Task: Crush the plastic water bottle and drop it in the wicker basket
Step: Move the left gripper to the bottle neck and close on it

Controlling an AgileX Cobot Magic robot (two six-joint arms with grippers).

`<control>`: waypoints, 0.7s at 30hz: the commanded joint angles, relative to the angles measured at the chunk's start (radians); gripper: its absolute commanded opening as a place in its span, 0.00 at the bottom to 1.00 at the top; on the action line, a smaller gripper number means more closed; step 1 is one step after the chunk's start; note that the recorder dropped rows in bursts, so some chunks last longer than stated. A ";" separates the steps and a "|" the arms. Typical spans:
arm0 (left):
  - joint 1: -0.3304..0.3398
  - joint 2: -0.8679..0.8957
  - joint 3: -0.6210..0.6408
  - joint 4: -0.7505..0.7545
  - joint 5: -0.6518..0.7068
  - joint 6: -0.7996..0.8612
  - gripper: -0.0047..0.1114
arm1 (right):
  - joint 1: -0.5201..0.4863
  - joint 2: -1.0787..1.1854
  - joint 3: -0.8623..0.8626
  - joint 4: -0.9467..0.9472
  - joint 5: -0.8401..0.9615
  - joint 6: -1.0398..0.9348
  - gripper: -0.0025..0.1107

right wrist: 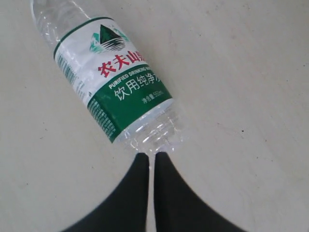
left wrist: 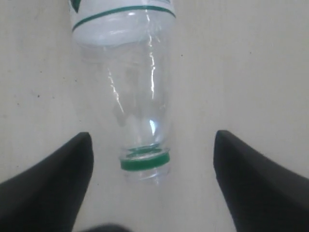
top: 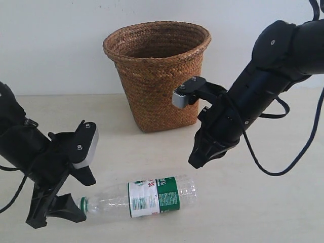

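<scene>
The plastic water bottle (top: 147,198) lies on its side on the pale table (top: 268,212), green cap to the left, label facing up. The left gripper (top: 87,199) sits low at the cap end, its two dark fingers spread, one on each side of the cap. The right gripper (top: 196,161) points steeply down just above the bottle's base end, its fingers reading as a single dark wedge, apart from the plastic. Behind them the wicker basket (top: 157,76) stands upright near the white wall (top: 50,40), well apart from the bottle
</scene>
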 commanded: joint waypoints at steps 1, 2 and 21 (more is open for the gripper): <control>-0.004 0.033 0.007 -0.027 -0.057 0.028 0.66 | 0.000 0.008 -0.007 0.013 0.004 -0.011 0.02; -0.004 0.043 0.007 -0.027 -0.066 0.028 0.66 | 0.000 0.008 -0.007 0.015 0.004 -0.011 0.02; -0.004 0.171 0.007 -0.029 -0.169 0.040 0.37 | 0.000 0.008 -0.007 0.036 -0.002 -0.013 0.02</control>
